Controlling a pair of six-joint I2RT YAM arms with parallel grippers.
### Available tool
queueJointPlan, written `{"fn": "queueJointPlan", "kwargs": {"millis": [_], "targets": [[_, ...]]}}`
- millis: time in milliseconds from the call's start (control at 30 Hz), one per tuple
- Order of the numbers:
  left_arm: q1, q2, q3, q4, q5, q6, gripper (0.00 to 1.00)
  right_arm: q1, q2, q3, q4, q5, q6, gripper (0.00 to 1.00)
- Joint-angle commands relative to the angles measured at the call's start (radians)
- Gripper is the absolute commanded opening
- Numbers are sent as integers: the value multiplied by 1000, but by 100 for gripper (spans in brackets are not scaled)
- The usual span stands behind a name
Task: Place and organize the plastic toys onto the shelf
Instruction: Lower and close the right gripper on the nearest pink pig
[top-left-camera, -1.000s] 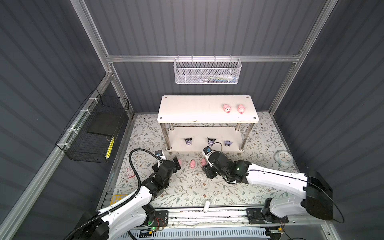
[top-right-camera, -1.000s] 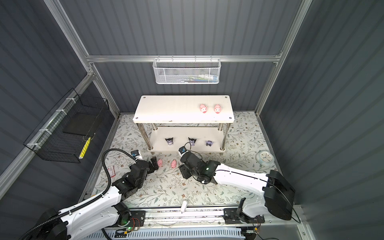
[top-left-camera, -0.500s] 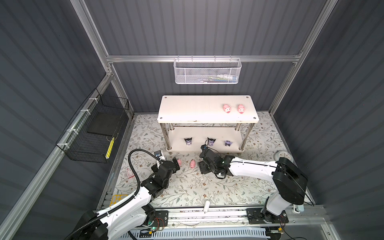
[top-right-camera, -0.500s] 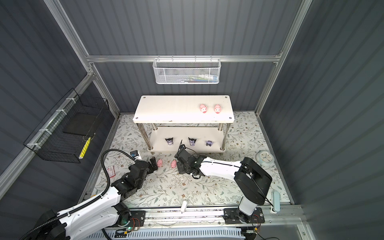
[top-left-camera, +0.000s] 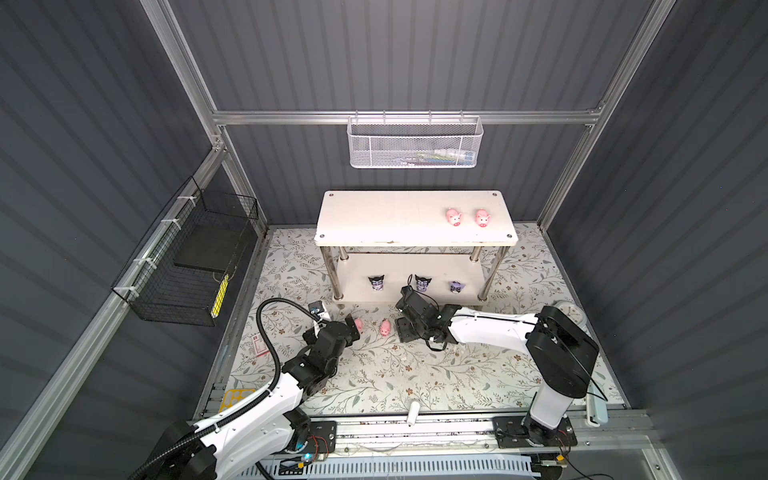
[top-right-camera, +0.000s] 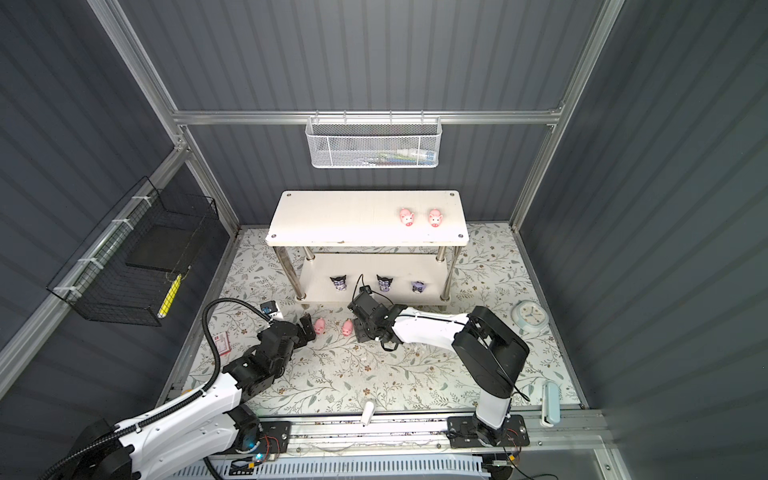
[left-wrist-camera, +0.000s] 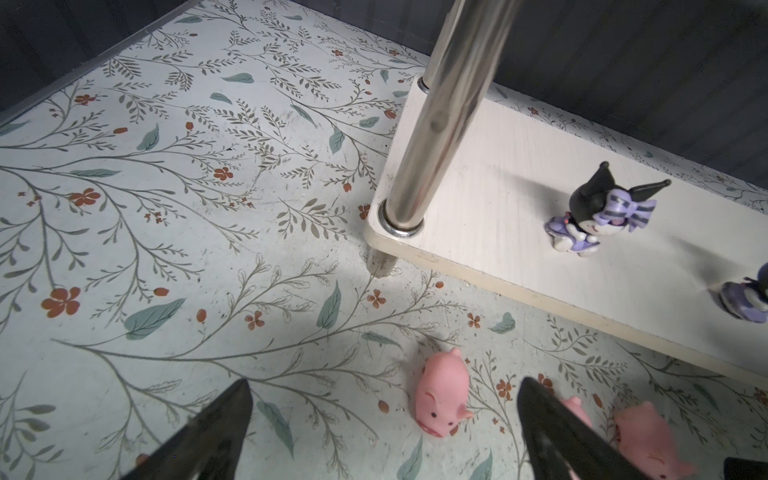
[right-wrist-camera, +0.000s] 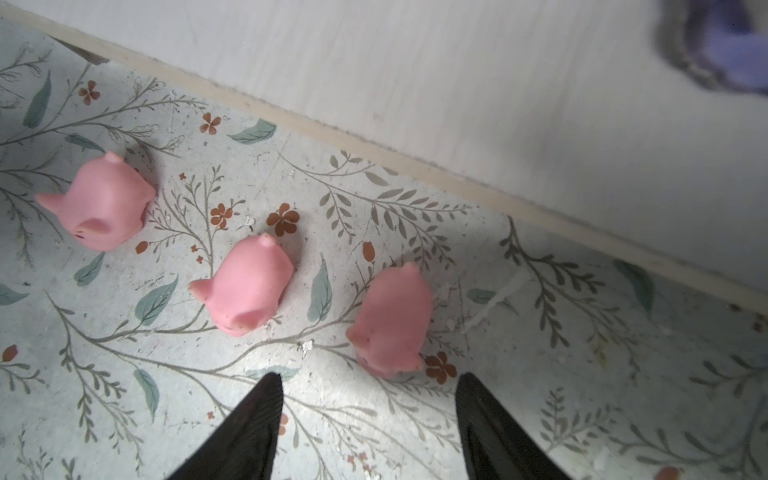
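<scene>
The shelf (top-left-camera: 395, 216) (top-right-camera: 345, 216) holds two pink pigs (top-left-camera: 454, 217) (top-left-camera: 482, 217) on its top board. Three black-eared purple figurines (top-left-camera: 377, 283) (top-left-camera: 423, 282) (top-left-camera: 456, 286) stand on its lower board. Three more pigs lie in a row on the floor in front of it. My left gripper (top-left-camera: 351, 326) (left-wrist-camera: 384, 382) is open, with the leftmost pig (left-wrist-camera: 440, 399) (top-left-camera: 358, 324) lying between its fingertips, untouched. My right gripper (top-left-camera: 401, 328) (right-wrist-camera: 369, 376) is open just short of the rightmost pig (right-wrist-camera: 392, 320). The middle pig (right-wrist-camera: 247, 291) (top-left-camera: 385, 328) lies between the two grippers.
A white mesh basket (top-left-camera: 415, 143) hangs on the back wall and a black wire basket (top-left-camera: 187, 266) on the left wall. A white cylinder (top-left-camera: 413, 411) lies at the front edge, a red card (top-left-camera: 259, 345) at the left, and a pale-blue clock dish (top-right-camera: 528, 316) at the right.
My right gripper has come down and left toward the pigs and now covers the rightmost one in both top views, while its arm has folded in. The left arm has barely moved.
</scene>
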Motion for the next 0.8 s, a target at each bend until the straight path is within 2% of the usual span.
{"fn": "queueJointPlan", "kwargs": {"millis": [0, 767], "targets": [[7, 6, -4, 3, -26, -16, 99, -4, 26, 34, -26, 2, 9, 67], [8, -14, -13, -4, -38, -14, 99, -22, 119, 113, -88, -12, 16, 60]]}}
